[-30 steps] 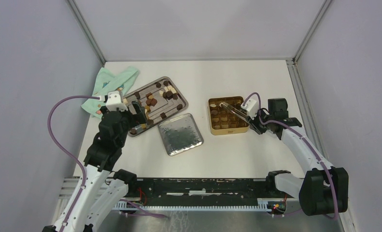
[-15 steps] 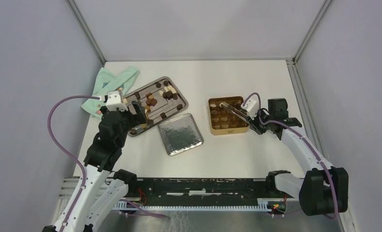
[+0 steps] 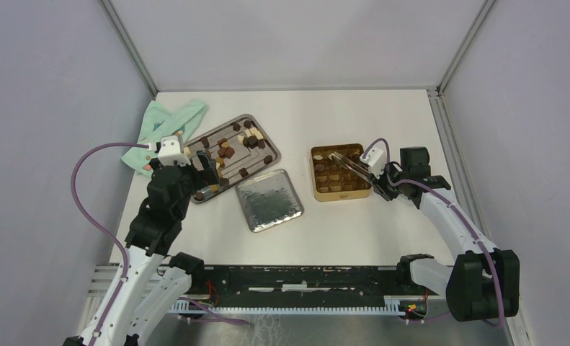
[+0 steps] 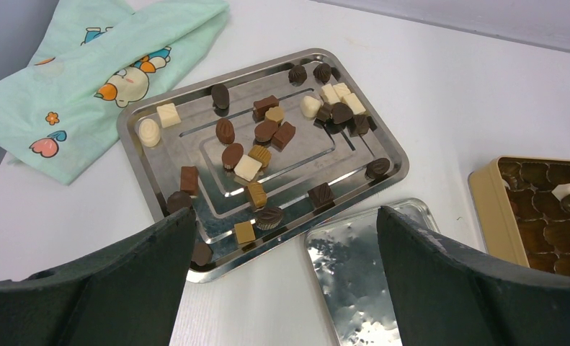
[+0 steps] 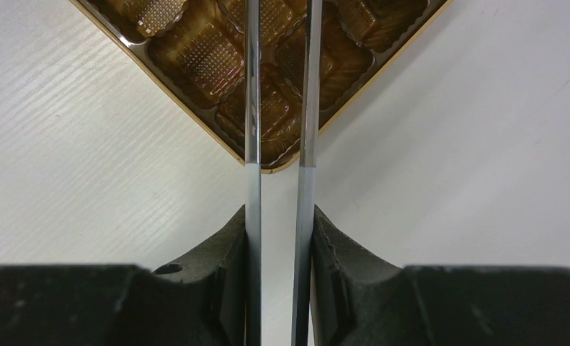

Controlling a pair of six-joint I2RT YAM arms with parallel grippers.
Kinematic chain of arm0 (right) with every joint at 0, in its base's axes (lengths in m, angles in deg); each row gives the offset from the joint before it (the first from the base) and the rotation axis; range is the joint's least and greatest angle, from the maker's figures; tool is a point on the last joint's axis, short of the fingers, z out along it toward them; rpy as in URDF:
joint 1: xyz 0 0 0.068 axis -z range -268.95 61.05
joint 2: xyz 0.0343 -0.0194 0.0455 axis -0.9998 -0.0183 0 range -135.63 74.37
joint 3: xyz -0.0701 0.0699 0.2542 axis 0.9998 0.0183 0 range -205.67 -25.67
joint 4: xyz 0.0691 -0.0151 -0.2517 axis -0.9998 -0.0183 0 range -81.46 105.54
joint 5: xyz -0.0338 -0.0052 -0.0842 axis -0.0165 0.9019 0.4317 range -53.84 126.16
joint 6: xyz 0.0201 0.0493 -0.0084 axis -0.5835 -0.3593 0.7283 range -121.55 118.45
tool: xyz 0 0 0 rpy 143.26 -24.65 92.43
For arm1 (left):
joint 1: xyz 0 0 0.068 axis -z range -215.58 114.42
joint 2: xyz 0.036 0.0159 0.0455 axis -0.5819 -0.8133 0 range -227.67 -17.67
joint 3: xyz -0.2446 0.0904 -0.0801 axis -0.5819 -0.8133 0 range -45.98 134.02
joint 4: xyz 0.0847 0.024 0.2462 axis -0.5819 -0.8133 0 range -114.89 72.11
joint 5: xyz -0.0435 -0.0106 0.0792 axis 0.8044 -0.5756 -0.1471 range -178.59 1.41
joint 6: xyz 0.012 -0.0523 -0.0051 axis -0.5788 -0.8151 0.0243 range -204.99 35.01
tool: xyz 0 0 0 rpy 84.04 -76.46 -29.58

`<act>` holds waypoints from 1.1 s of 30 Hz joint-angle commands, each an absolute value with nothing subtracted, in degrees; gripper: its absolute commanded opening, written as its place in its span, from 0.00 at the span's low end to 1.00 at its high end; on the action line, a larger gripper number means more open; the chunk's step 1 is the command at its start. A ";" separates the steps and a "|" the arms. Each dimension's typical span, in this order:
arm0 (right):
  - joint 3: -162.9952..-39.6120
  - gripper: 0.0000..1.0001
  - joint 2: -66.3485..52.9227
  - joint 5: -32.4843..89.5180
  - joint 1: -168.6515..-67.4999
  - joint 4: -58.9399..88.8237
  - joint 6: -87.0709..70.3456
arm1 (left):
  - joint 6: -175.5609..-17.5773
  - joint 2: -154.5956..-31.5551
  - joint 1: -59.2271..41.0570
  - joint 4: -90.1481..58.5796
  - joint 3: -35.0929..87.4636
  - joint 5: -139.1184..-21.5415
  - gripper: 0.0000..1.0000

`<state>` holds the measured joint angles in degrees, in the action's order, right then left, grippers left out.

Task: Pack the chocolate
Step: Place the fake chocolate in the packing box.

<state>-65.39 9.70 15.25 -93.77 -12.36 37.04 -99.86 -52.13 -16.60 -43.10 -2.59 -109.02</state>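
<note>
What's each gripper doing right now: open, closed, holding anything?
Left gripper: open, empty, above the steel tray of chocolate.
Right gripper: shut on metal tongs, which reach over the gold tin.

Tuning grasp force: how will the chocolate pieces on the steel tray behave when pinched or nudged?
Probably light: each chocolate piece is tiny beside the tray. Likely to skid when nudged, since the tray looks smooth and polished. The rounded ones may twist out of a pinch; flat-sided squares look easier.

Left gripper [image 4: 282, 222] wide; right gripper [image 5: 278, 216] pinched.
</note>
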 commanded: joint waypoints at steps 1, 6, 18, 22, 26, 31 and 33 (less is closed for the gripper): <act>-65.57 0.35 9.94 14.80 -93.61 -10.83 36.34 | -97.29 -51.77 -16.90 -41.88 -2.21 -108.10 1.00; -65.57 0.38 9.84 14.47 -93.64 -10.92 36.46 | -97.37 -51.66 -16.88 -41.88 -2.21 -108.06 1.00; -65.66 0.38 10.68 13.12 -93.53 -10.99 36.51 | -97.37 -51.61 -16.86 -41.88 -2.21 -107.99 1.00; -65.66 0.38 11.38 10.87 -93.57 -10.99 36.90 | -97.38 -51.60 -16.86 -41.88 -2.21 -107.93 1.00; -65.96 0.38 11.83 4.39 -93.62 -10.81 37.98 | -97.40 -51.15 -16.89 -41.88 -2.13 -107.95 1.00; -69.67 0.38 8.90 -0.65 -96.16 -11.01 39.45 | -97.48 -49.97 -16.94 -41.71 -2.25 -107.67 1.00; -71.73 0.38 7.23 -0.97 -98.33 -10.91 39.32 | -97.51 -49.76 -16.87 -41.56 -2.30 -107.45 1.00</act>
